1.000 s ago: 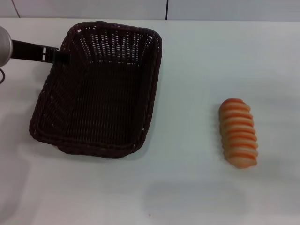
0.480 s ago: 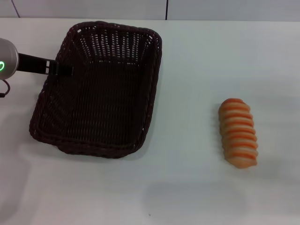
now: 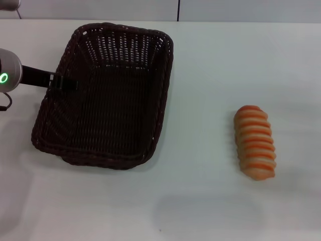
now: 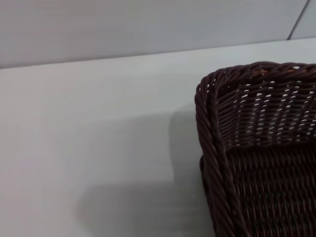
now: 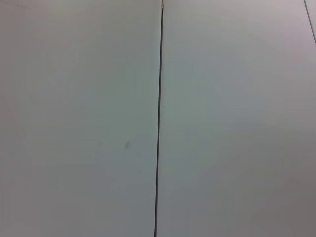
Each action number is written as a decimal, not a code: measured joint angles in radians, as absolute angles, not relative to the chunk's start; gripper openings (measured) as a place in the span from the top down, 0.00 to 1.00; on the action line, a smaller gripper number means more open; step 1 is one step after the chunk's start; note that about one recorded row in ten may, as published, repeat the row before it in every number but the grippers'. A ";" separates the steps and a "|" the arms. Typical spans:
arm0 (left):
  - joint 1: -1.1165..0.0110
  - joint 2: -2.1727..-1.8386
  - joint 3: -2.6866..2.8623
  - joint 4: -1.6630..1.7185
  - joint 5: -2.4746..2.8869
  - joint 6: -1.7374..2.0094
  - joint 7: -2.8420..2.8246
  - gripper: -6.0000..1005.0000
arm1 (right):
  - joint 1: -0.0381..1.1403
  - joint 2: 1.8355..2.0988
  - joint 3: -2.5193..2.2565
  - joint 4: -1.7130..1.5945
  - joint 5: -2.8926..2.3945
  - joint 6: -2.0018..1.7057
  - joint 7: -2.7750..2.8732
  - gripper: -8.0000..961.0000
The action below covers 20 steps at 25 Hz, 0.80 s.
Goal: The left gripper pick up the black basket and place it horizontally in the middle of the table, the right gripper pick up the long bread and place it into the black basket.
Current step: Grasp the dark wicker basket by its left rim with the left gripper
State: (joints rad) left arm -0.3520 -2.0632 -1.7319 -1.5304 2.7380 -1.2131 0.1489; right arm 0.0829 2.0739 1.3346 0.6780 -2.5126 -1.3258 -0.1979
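at the tabletop's left, black basket sits lengthwise; left hand is at its left rim, grip can't tell. pinch rim firmly w/ fingers astride it. long bread lies well apart, right side.

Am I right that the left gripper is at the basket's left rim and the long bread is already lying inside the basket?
Not quite. The left gripper is at the black basket's left rim, but the long bread lies on the table, apart from the basket on its right. The head view shows this.
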 joint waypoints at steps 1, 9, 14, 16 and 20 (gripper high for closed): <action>-0.352 -2.063 -1.732 -1.530 2.738 -1.213 0.149 0.19 | 0.083 2.074 1.335 0.678 -2.513 -1.326 -0.198 0.43; -0.361 -2.062 -1.727 -1.508 2.750 -1.217 0.157 0.27 | 0.083 2.074 1.335 0.681 -2.515 -1.326 -0.198 0.43; -0.365 -2.061 -1.713 -1.508 2.753 -1.221 0.159 0.39 | 0.080 2.075 1.335 0.685 -2.516 -1.325 -0.198 0.43; -0.368 -2.061 -1.709 -1.508 2.760 -1.222 0.159 0.44 | 0.079 2.075 1.334 0.686 -2.517 -1.325 -0.198 0.43; -0.371 -2.063 -1.694 -1.514 2.777 -1.225 0.160 0.53 | 0.077 2.075 1.333 0.687 -2.517 -1.325 -0.198 0.43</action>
State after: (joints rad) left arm -0.3712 -2.0627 -1.6941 -1.5143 2.7775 -1.2247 0.1595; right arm 0.0766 2.0754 1.3334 0.6875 -2.5172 -1.3252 -0.1979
